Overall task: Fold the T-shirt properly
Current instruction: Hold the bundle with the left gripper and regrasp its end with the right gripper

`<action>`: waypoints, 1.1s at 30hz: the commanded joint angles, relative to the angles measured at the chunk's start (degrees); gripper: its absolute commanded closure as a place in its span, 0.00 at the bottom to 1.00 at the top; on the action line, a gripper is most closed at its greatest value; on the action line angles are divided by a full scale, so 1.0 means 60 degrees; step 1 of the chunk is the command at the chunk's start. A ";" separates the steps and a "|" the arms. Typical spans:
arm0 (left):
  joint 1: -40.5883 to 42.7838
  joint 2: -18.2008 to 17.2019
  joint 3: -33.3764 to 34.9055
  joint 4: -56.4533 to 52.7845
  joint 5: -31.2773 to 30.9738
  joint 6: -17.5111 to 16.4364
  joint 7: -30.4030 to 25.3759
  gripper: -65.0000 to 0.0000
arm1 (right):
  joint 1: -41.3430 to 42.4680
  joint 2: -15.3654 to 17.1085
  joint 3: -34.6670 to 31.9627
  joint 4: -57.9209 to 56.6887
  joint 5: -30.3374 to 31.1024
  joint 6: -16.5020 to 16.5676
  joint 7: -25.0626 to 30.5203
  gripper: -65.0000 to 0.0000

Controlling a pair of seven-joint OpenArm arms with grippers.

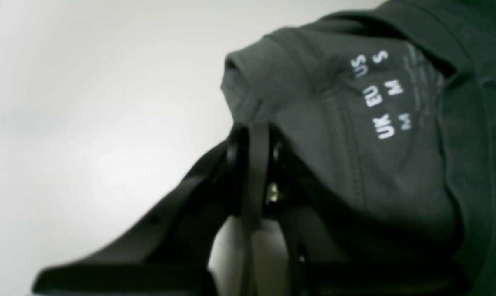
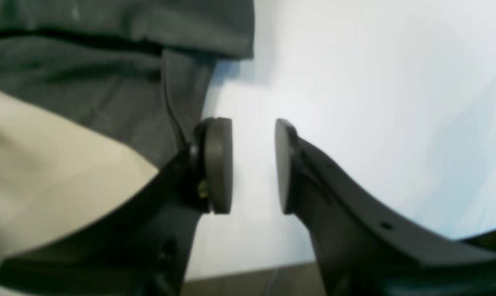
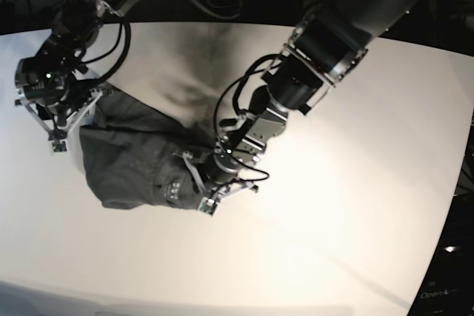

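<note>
We read this as mid-fold, not finished. The T-shirt (image 3: pixel 137 160) lies bunched on the white table (image 3: pixel 355 183), toward the base view's left, between the 2 arms. It makes a rough lumpy block with wrinkles, and no neat rectangle shows yet.

In the left wrist view the left gripper (image 1: pixel 254 164) has its pads pressed together, and the collar zone of the T-shirt (image 1: pixel 355 144) sits right against them. The white size label (image 1: pixel 381 94) reads US S, EU M, UK M. We judge it is pinching a shirt edge, though the exact pinch point is hidden behind the fingers.

In the right wrist view the right gripper (image 2: pixel 253 164) stands parted, with bare table visible in the gap. Nothing is between its pads. The T-shirt (image 2: pixel 108 74) hangs just beside the left-hand pad (image 2: pixel 219 164) in that view, maybe brushing the finger behind it. In the base view this gripper sits at the shirt's far left edge.

Done so far, by our guess: at least 1 fold or gather, since the cloth is compact and layered. Left: the held side must be laid down, the wrinkles flattened and the edges squared. We cannot see the sleeves, so their state is unknown.
</note>
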 commanded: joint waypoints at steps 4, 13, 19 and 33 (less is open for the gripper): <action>-0.0031 0.0016 -0.0007 -0.0033 0.0065 0.0103 0.0535 0.96 | 0.0226 -0.0088 0.0018 0.0133 0.0118 -0.0038 -0.0341 0.67; -0.0031 0.0016 -0.0007 -0.0033 0.0065 0.0103 0.0550 0.96 | 0.0182 -0.0088 0.0018 0.0133 0.1525 -0.0038 -0.0898 0.67; -0.0031 0.0016 -0.0007 -0.0033 0.0065 0.0118 0.0550 0.96 | 0.0197 -0.0088 0.0018 -0.0482 0.1569 -0.0038 -0.0839 0.67; -0.0060 0.0016 -0.0007 -0.0033 0.0079 0.0118 0.0550 0.96 | 0.0402 0.0012 -0.0011 -0.1552 0.1584 -0.0038 -0.0781 0.68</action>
